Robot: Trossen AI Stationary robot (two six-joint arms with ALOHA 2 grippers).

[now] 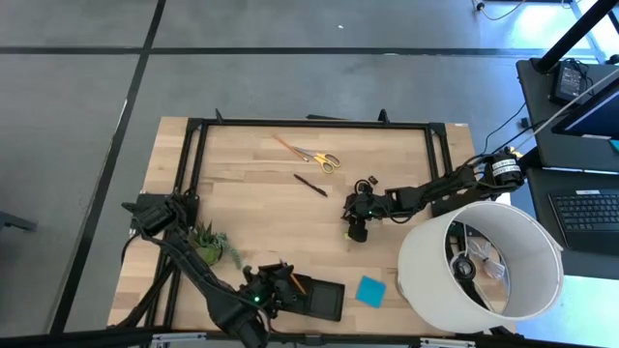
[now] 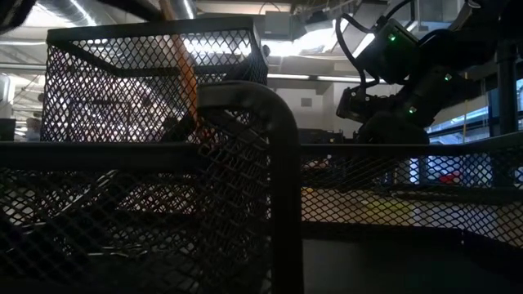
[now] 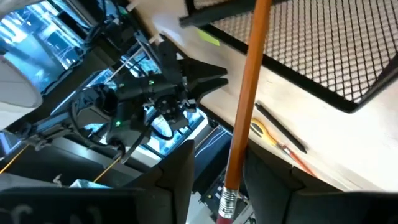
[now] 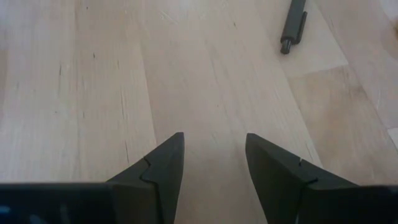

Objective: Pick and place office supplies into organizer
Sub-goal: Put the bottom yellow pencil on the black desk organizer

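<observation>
A pale wooden worktop [image 1: 261, 203] stands on a grey floor [image 1: 77, 106] crossed by dark lines, with a black desk [image 1: 571, 106] carrying a keyboard [image 1: 588, 211] at the right, and bright ceiling lights [image 2: 286, 45] beyond.

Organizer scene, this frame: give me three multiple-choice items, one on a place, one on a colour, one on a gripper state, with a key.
1. Where is the organizer on the table?
A. near edge, beside the blue note pad
B. far edge, by the scissors
C. under the lampshade

2. What colour is the pencil between the left gripper's fingers?
A. green
B. orange
C. white

3. How does the right gripper stand?
A. shut on a black pen
B. shut on the scissors
C. open over bare wood

Key: 1 A, the high view shows tray and pad side by side. 2 B, the left wrist view shows its orange shaft. 3 C, the right wrist view shows parted fingers with nothing between them.
</observation>
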